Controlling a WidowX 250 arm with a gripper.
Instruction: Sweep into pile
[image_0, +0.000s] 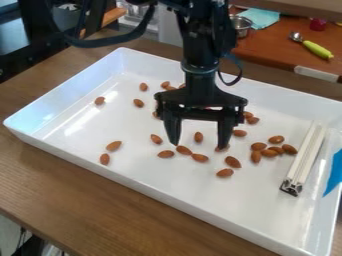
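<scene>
Tool (198, 145), black and two-fingered, hangs over the middle of a white, rectangular, glossy tray (73, 90), fingers spread. Brown, oval almonds (232, 162) lie scattered across the tray floor.

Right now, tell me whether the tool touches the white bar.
Apart: in the camera view, tray floor and almonds show between the tool and white bar.
</scene>
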